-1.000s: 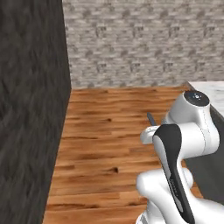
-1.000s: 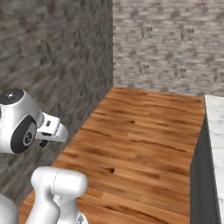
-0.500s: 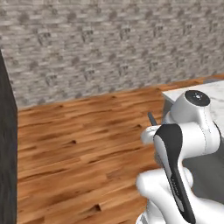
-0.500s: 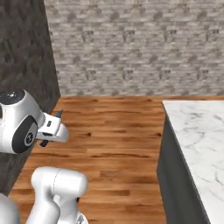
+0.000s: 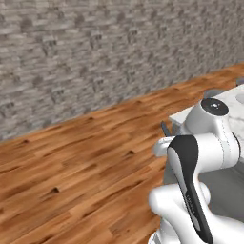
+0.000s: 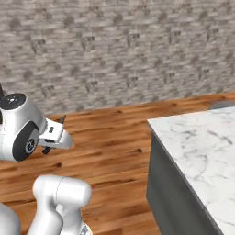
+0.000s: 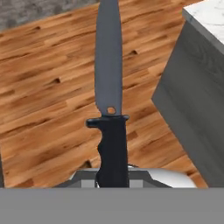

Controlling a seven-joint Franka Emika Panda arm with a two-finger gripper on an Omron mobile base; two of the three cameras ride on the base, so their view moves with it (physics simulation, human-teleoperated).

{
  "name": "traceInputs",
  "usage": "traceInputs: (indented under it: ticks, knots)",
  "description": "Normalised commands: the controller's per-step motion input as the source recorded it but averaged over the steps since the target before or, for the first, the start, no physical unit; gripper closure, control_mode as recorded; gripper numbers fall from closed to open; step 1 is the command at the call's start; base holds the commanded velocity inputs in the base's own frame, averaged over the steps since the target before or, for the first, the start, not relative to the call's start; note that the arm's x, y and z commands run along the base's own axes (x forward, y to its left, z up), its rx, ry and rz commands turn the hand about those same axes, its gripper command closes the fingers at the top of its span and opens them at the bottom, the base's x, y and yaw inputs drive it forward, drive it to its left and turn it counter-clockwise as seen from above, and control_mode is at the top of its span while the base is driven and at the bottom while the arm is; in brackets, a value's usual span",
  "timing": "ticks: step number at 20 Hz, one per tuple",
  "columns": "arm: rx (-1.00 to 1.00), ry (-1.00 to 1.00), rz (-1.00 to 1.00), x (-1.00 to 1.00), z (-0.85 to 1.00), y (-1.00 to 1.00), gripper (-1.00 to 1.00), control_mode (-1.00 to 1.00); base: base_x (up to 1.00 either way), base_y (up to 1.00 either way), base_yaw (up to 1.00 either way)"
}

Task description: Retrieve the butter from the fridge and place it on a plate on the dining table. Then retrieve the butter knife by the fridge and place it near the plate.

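Wooden floor (image 7: 43,87) and a grey stone wall (image 6: 114,50) are lying ahead; the tool (image 7: 113,173) is clamping the butter knife (image 7: 109,109) by its handle, blade pointing forward, beside the marble bench (image 6: 202,147).

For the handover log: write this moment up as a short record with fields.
held item: butter knife, dark, blade pointing away from the hand over the floor
grip: fingers shut on the knife's black handle
gripper seen from base, carried above the wooden floor
dining table: marble top on a grey base, to the arm's right
backdrop: grey stone wall
task stage: knife in hand, not yet set down
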Motion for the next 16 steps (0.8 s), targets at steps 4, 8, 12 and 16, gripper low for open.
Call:
traceInputs:
  ticks: [4, 8, 12, 16]
  knots:
    - [0.00, 0.00, 0.00, 0.00, 0.00, 0.00, 1.00, 1.00, 1.00, 0.73, -0.47]
    - [0.00, 0.00, 0.00, 0.00, 0.00, 0.00, 1.00, 1.00, 1.00, 0.80, -0.48]
    - [0.00, 0.00, 0.00, 0.00, 0.00, 0.00, 1.00, 1.00, 1.00, 0.84, -0.51]
    - [0.00, 0.00, 0.00, 0.00, 0.00, 0.00, 1.00, 1.00, 1.00, 0.79, -0.54]
